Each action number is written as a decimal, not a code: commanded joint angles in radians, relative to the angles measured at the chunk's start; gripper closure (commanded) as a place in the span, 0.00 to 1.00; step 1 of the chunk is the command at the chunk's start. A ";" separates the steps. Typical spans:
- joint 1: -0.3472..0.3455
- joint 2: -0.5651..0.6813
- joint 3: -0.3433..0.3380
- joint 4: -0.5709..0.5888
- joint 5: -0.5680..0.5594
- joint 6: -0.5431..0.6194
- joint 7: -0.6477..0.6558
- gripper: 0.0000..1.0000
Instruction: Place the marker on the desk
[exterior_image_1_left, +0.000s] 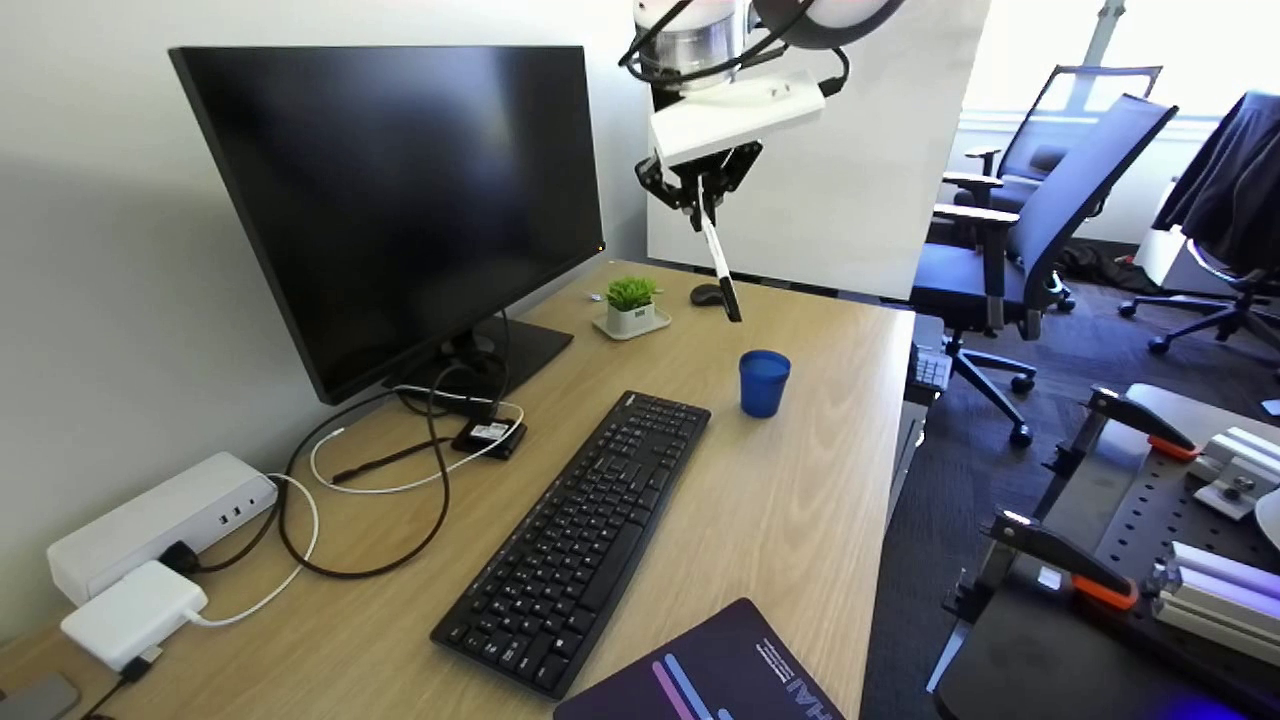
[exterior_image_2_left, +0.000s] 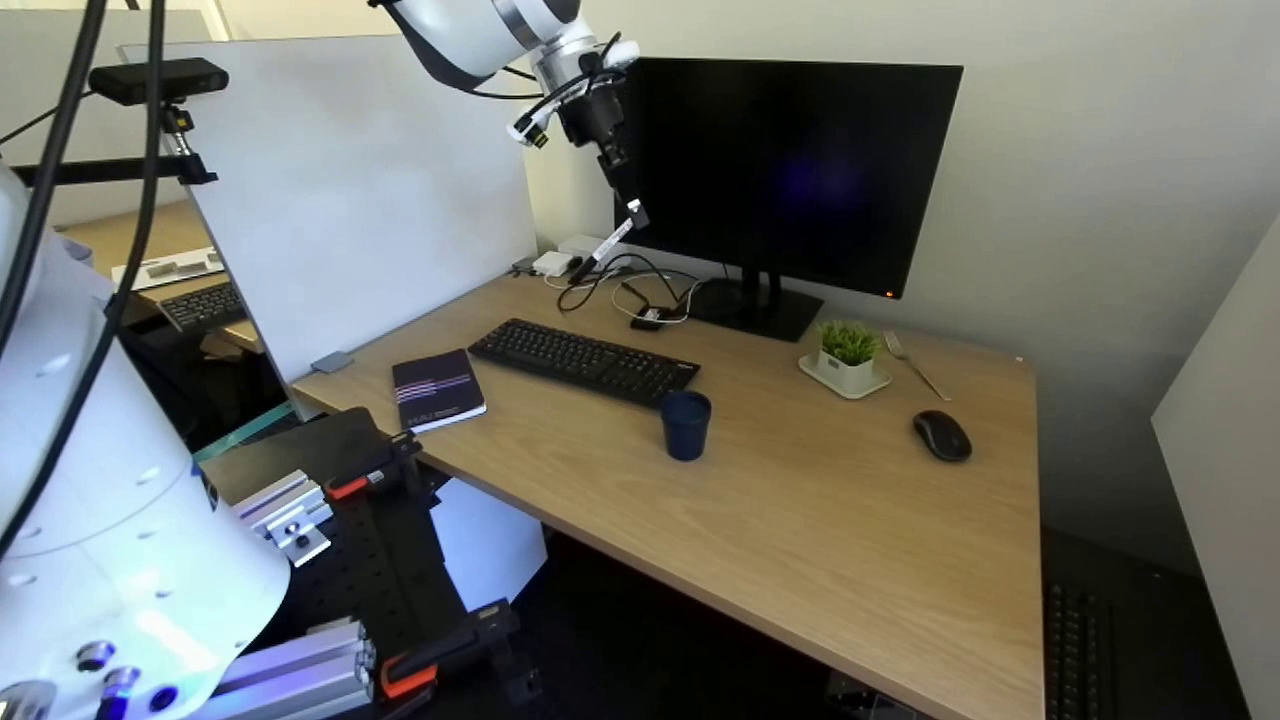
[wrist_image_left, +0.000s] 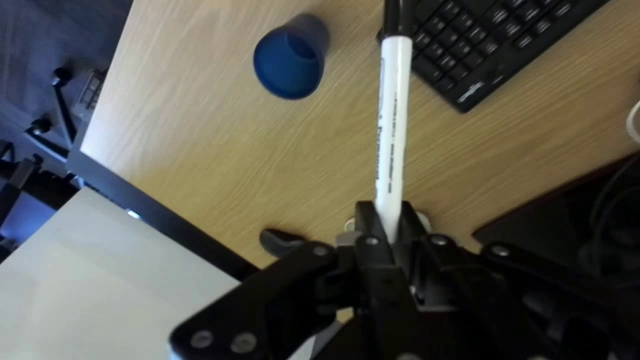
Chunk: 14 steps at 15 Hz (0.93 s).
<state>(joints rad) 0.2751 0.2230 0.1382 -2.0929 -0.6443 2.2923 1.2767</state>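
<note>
Gripping in the hand the marker by its white end, aiming its dark end (lowermost in both exterior views) toward twelve o'clock in the wrist view, above the bench, with the blue cup at the hand's eleven, the keyboard at one.

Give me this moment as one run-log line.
pincer: shut on marker | marker: tilted above desk, dark end lower | placement: pending | blue cup: upright on desk
</note>
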 joint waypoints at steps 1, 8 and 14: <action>-0.024 -0.056 0.038 -0.093 0.176 0.131 -0.177 0.97; -0.006 -0.030 0.125 -0.196 0.543 0.352 -0.614 0.97; -0.050 -0.006 0.261 -0.256 0.785 0.388 -1.058 0.97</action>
<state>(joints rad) 0.2758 0.2089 0.3307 -2.3240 0.0497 2.6538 0.4130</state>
